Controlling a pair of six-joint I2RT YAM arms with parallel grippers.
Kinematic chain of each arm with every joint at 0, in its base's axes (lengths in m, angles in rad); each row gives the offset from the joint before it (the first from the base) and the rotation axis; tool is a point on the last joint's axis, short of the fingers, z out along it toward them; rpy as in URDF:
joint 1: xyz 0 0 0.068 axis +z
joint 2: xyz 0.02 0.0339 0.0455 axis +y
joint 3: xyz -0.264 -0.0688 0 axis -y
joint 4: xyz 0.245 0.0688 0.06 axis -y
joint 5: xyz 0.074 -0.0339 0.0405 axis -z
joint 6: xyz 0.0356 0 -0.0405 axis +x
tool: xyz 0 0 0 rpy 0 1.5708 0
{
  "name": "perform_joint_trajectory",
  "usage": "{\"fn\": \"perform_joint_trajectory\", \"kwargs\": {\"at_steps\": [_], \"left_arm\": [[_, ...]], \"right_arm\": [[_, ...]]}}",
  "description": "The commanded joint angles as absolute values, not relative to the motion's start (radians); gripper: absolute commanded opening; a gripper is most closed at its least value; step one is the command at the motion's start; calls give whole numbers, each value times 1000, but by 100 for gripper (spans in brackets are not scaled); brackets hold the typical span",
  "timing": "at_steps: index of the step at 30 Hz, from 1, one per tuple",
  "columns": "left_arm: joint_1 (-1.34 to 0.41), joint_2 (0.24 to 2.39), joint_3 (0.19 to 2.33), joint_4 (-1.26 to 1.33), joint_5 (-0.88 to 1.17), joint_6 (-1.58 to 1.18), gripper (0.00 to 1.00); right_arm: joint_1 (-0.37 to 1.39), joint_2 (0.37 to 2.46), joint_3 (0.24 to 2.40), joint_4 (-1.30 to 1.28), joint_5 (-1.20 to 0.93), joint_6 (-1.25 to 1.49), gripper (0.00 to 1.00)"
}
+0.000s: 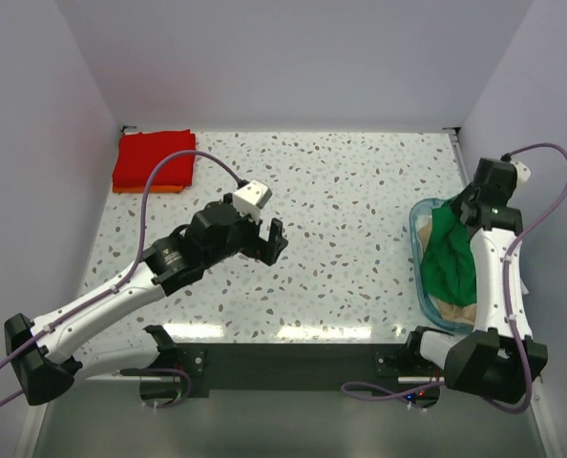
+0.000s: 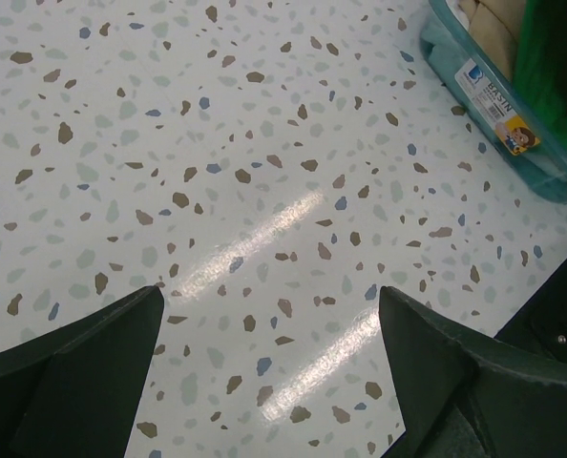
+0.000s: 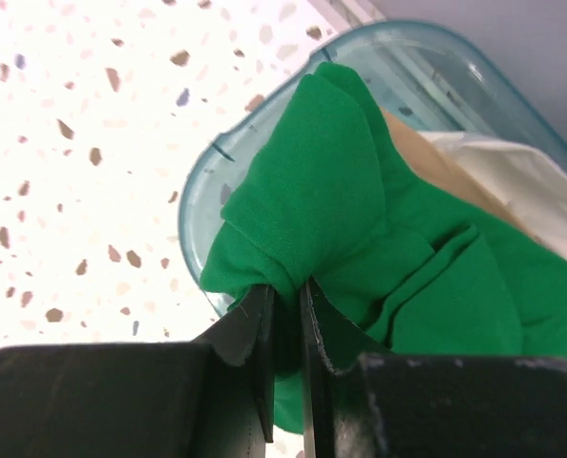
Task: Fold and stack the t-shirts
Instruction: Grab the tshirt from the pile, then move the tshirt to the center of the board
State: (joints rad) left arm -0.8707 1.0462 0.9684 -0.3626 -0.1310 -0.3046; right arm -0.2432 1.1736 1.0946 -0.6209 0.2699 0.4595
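2 shirts lie folded and stacked in the far left corner of the table (image 1: 360, 191): a red shirt (image 1: 155, 157) on top and an orange shirt (image 1: 150, 189) under it, with only its near edge showing. The other shirts sit in a see-through blue basket (image 1: 419, 215) at the right edge of the table, well apart from that stack. A green shirt (image 1: 451, 253) lies crumpled on top there and stays inside the rim on the side facing the middle of the table. Under it a beige shirt (image 1: 452, 310) shows at the near end of the basket, and the right wrist view also catches a white shirt (image 3: 513, 181) just beside the beige one, further in.

The right gripper (image 3: 285, 291) reaches down over the basket, its 2 fingers pinched together on a bunched fold of the green shirt (the cloth fills the narrow slit between them). From above, that arm bends forward over the basket and hides part of the cloth.

The left gripper (image 1: 269, 239) hangs over the bare middle of the table, left of centre, tilted toward the basket. Its fingers are spread wide with nothing between them; only speckled tabletop shows in the gap. Its wrist view takes in a corner of the basket with a small label (image 2: 503, 110) on the wall, green and beige cloth behind it.
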Motion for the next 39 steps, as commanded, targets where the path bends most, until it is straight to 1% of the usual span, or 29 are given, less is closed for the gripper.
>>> {"fn": "perform_joint_trajectory", "kwargs": {"at_steps": [1, 3, 4, 7, 10, 11, 12, 15, 17, 19, 20, 22, 23, 24, 26, 27, 30, 34, 35, 39], "left_arm": [[-865, 1020, 965, -336, -130, -316, 100], [-867, 1014, 963, -334, -138, -327, 100], [-865, 1011, 962, -334, -153, -333, 100], [-861, 1002, 968, -341, -192, -351, 100], [-833, 991, 976, -345, -199, -370, 100], [-822, 989, 982, -345, -196, -376, 100], [-799, 985, 983, -344, -189, -382, 100], [-738, 979, 986, -339, -149, -393, 100], [-709, 971, 986, -339, -124, -399, 100], [-689, 969, 982, -345, -142, -408, 100], [-689, 962, 980, -348, -156, -411, 100], [-683, 954, 971, -363, -198, -437, 100], [-681, 945, 968, -365, -210, -443, 100], [-680, 942, 963, -374, -221, -463, 100], [-676, 931, 947, -379, -238, -486, 100], [-675, 930, 939, -385, -241, -494, 100], [-675, 930, 904, -402, -267, -528, 100], [-667, 916, 812, -422, -331, -589, 98], [-664, 905, 792, -422, -339, -619, 97], [-661, 887, 684, -391, -356, -690, 92]], "right_arm": [[-238, 1106, 1224, -661, 221, 434, 0], [-239, 1095, 1296, -675, 160, 431, 0], [-239, 1092, 1322, -676, 84, 430, 0], [-216, 1111, 1439, -675, -55, 454, 0], [-77, 1173, 1589, -680, -25, 462, 0], [19, 1219, 1630, -687, -3, 459, 0], [56, 1248, 1711, -690, -3, 463, 0], [190, 1337, 1842, -673, -3, 480, 0], [286, 1379, 1894, -654, -5, 488, 0], [340, 1411, 1911, -629, -23, 508, 0], [391, 1416, 1901, -599, -31, 509, 0], [437, 1411, 1833, -577, -35, 508, 0], [461, 1405, 1797, -545, -35, 508, 4], [465, 1393, 1698, -523, -40, 512, 24], [466, 1359, 1547, -492, -14, 534, 46], [465, 1352, 1505, -494, -3, 540, 59], [466, 1315, 1353, -462, 20, 554, 65], [497, 1284, 1171, -411, 2, 592, 65], [540, 1285, 1107, -385, 2, 597, 65], [690, 1334, 1005, -339, 89, 632, 63]]}}
